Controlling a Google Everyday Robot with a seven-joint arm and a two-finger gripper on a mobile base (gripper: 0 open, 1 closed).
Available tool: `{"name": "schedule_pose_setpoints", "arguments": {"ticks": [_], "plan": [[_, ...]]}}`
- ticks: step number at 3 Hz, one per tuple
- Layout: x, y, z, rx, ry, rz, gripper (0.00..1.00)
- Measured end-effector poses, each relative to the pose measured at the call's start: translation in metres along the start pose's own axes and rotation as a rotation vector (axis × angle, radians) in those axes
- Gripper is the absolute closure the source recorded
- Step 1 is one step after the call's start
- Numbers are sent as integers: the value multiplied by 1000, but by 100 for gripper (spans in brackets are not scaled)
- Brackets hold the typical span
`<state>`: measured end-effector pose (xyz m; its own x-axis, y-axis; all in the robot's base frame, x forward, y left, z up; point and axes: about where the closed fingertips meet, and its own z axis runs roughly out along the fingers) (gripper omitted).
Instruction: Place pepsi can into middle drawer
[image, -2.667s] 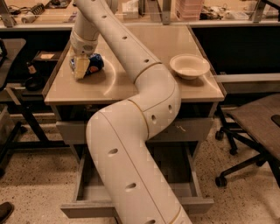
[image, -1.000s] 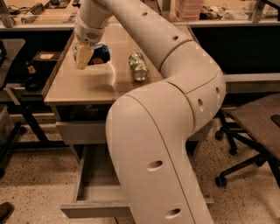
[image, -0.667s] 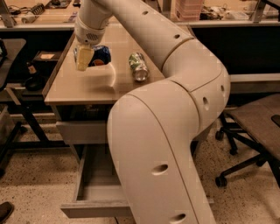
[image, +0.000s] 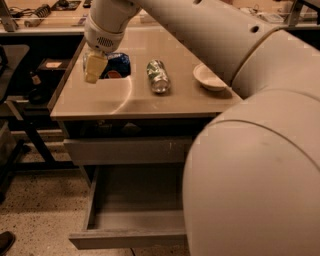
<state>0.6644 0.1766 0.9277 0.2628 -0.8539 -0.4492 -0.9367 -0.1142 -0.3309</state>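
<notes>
Hanging over the left end of the tabletop (image: 150, 102), the gripper (image: 97, 70) is seen pressed against the pepsi can (image: 117, 64), which lies at its 3 o'clock. The can is clenched and lifted off the surface. A green can (image: 158, 76) lies on its side at 3 o'clock from the blue one, with a bowl (image: 210, 77) beyond it. The middle drawer (image: 132, 220) is pulled open at 6 o'clock, below a shut drawer front (image: 127, 150). The pick-up step is judged to be in hand. Next, the can must be carried forward past the table edge and lowered into the tray.
</notes>
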Motion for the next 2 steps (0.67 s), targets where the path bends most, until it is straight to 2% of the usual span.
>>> {"name": "schedule_pose_setpoints", "arguments": {"ticks": [1,2], "plan": [[8,24,17,-53,29,3,100],[8,25,17,-54,30,3,100]]}}
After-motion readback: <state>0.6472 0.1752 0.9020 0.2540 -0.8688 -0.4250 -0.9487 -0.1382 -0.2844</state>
